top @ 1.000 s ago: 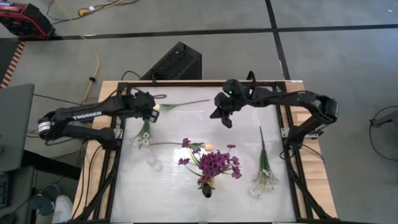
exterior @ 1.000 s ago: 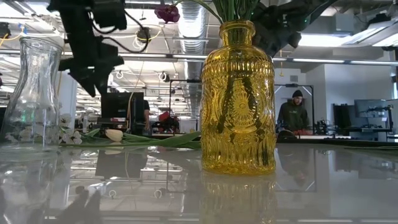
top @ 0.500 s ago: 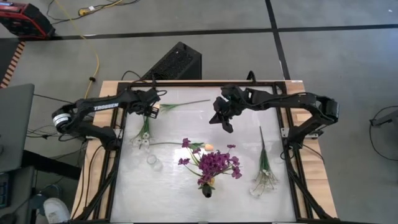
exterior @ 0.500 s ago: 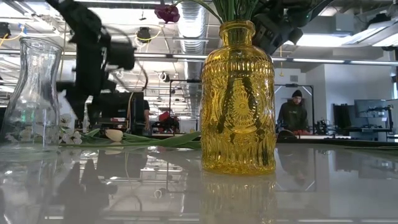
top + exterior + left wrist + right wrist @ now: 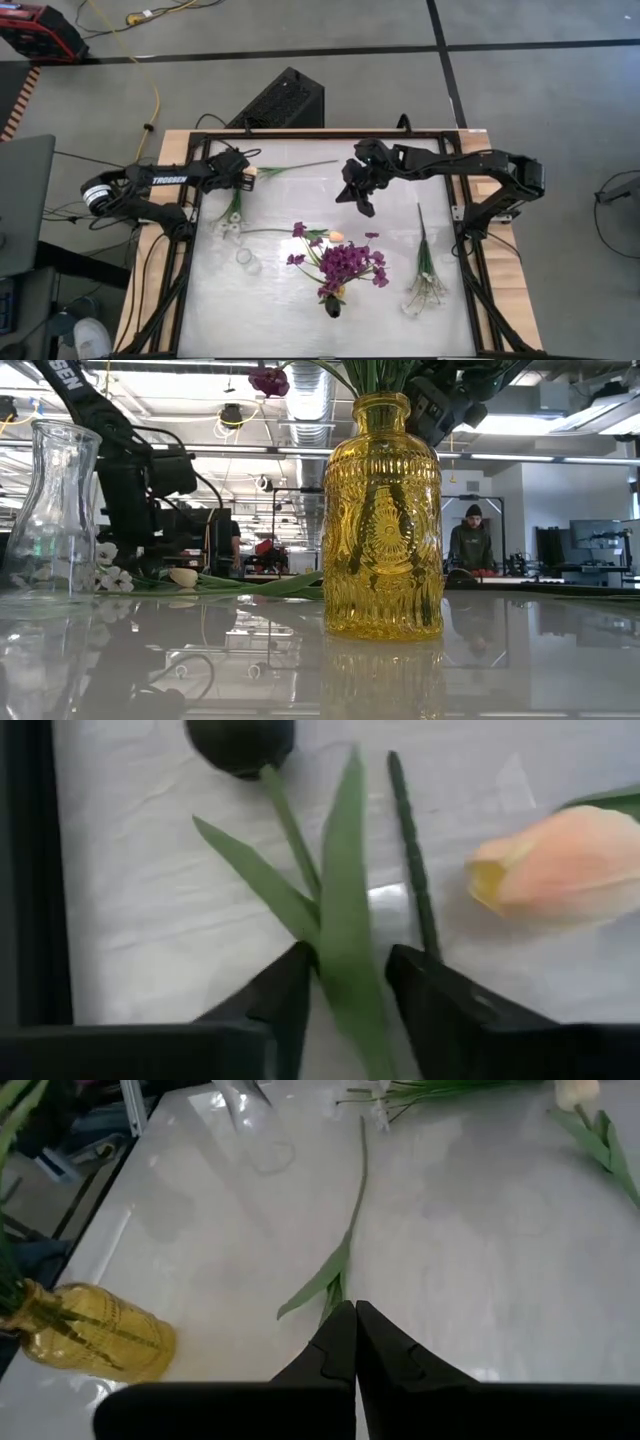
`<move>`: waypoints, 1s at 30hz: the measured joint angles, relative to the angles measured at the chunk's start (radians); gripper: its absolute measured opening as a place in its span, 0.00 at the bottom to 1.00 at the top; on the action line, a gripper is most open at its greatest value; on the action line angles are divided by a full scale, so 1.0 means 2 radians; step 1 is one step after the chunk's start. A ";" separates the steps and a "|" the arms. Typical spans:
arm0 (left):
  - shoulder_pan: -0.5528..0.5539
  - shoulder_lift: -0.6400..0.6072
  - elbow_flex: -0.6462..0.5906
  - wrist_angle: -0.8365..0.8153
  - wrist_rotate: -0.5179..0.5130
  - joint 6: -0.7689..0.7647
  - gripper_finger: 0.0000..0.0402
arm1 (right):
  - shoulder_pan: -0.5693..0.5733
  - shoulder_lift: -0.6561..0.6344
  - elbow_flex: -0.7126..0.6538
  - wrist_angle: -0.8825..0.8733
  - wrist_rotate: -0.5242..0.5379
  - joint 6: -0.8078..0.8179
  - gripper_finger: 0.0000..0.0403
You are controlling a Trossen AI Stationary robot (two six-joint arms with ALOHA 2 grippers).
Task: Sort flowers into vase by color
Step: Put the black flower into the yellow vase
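the left pincer [image 5: 345,985] has dropped to the surface [image 5: 150,950], fingers narrowing around a tulip leaf [image 5: 345,940]; its dark bud [image 5: 240,740] is cropped.

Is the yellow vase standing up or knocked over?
Standing up. The yellow vase sits flat on the table, with stems poking out its top.

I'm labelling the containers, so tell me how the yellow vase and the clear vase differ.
The yellow vase is amber glass with embossed patterns; the clear vase is plain, colourless glass. The yellow vase holds green stems, with purple flowers above it in the high view; the clear vase shows no stems inside. The yellow vase stands mid-table, the clear vase nearer the left arm's side. Both stand upright on the table.
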 joint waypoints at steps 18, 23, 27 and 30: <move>-0.040 -0.159 -0.003 0.051 -0.116 -0.015 0.01 | 0.091 0.000 0.000 -0.003 0.002 0.070 0.07; -0.084 -0.280 -0.003 0.108 -0.137 0.020 0.01 | 0.147 0.000 0.000 -0.002 0.034 0.071 0.07; -0.109 -0.363 -0.002 0.175 -0.100 0.072 0.01 | 0.184 0.000 0.000 0.000 0.066 0.071 0.07; -0.130 -0.392 -0.002 0.235 -0.004 0.112 0.01 | 0.204 0.000 0.000 0.001 0.083 0.071 0.07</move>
